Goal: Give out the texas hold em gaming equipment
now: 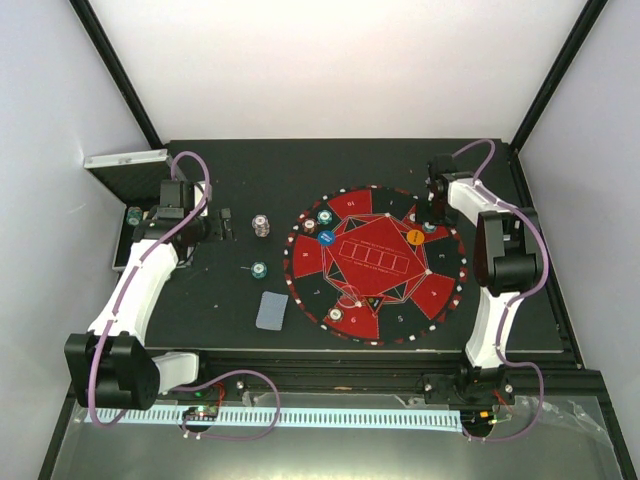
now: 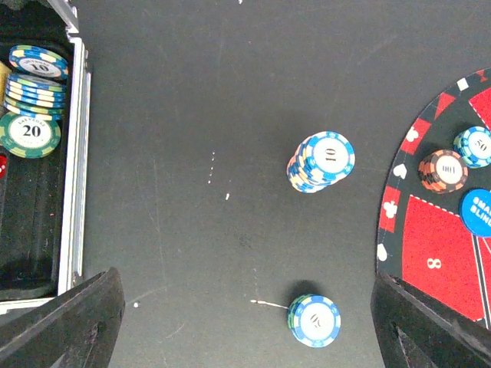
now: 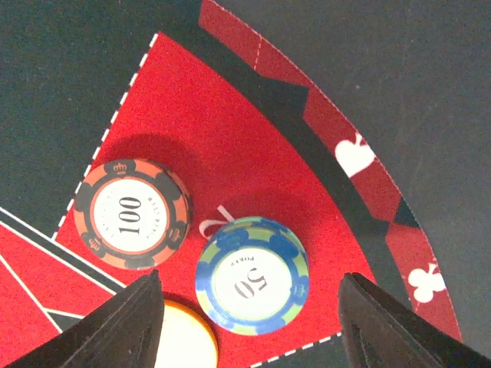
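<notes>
Nearest, low in the top view, one grey-blue playing card lies flat on the matte black table, a smooth rounded rectangle just off the lower-left rim of the round mat. The mat is a thin disc of red wedges and black bands, edged with white suit marks. A pair of small stacks sits on its upper-left part.

Further up, a short teal stack and a taller ribbed stack marked 10 stand apart on a broad strip of bare table. This strip runs between the mat's curved edge and the straight aluminium rim of the case. The left gripper is spread very wide, its dark jaws at the bottom corners of its wrist view, and holds nothing. The short teal stack shows in the gap, nearer the right-hand jaw, touching neither. In the case's black foam, upper left, lie a chip marked 20 and a slanting pile.

On the mat's upper left a blue button sits just beside a red stack and a pale blue stack. At its upper right the right gripper stands parted around a blue-and-green 50 stack. A sliver of red mat shows on either side, so it grips nothing. A red-and-black 100 stack stands just left of it, and an orange button lies lower, by the left-hand jaw. Beyond that wedge the rim gives onto bare black table.
</notes>
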You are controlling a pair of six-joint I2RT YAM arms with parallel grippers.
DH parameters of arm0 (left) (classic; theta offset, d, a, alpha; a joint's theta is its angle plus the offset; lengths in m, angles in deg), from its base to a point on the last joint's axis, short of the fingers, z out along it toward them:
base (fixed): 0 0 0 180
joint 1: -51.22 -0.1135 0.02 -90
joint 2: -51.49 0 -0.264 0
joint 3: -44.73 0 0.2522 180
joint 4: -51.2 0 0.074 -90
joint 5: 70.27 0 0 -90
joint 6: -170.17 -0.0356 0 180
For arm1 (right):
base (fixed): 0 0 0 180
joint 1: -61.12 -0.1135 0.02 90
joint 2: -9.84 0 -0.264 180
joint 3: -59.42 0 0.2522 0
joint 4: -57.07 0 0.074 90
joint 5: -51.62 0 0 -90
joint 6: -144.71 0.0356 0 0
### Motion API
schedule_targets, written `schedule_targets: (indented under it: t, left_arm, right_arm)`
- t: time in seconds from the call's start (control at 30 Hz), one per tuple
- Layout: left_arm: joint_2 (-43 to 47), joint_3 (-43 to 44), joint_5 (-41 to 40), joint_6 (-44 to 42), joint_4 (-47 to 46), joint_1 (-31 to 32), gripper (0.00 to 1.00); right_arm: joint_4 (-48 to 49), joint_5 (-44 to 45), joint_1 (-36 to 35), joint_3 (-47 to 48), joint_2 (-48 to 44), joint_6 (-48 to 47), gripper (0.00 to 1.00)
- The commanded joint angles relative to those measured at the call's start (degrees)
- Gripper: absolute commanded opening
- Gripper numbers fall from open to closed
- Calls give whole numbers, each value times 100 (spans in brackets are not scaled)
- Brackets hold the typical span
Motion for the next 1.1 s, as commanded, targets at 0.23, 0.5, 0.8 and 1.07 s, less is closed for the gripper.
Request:
schedule_targets:
  t: [0.23, 0.5, 0.8, 1.07]
  left_arm:
    - [227, -1188, 78, 1241, -33, 812, 88]
    - [-1072, -1069, -436, 1449, -400, 1824, 87]
    - [-2037, -727, -653, 1089, -807, 1928, 86]
    - [-2502, -474, -840, 934, -773, 1943, 76]
  right_arm:
    - [361, -474, -65, -1399, -1940, 174, 71]
    - [507, -600, -552, -2154, -2664, 239, 75]
    - [604, -707, -623, -2285, -2782, 301, 76]
    - [614, -707, -625, -2257, -2697, 278, 76]
